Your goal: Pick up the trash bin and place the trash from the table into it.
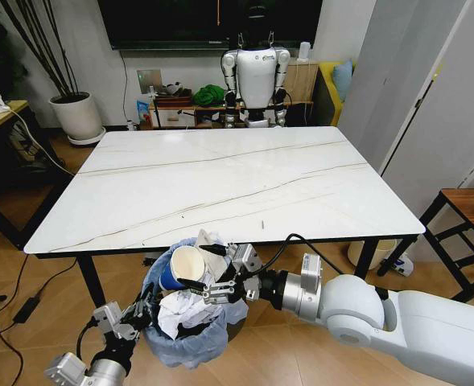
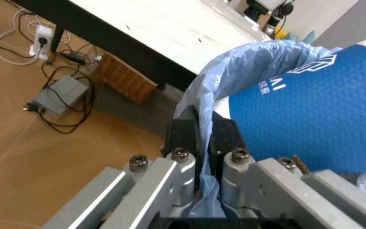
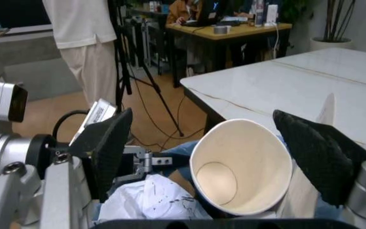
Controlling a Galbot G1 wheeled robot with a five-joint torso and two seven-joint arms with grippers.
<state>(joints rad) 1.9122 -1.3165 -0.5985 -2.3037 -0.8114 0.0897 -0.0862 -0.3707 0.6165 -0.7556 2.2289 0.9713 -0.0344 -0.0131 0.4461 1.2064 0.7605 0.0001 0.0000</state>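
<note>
Lettering on the blue paper cup

White printed characters ran along the blue dimpled side of the paper cup (image 2: pixel 310 105), lying in the small bin lined with a crinkled light-blue plastic bag (image 2: pixel 234 67); the letters "AI" could be made out next to the bag's rim, while the larger white marks beside them were too partial to read. Nothing else bore legible text.
</note>
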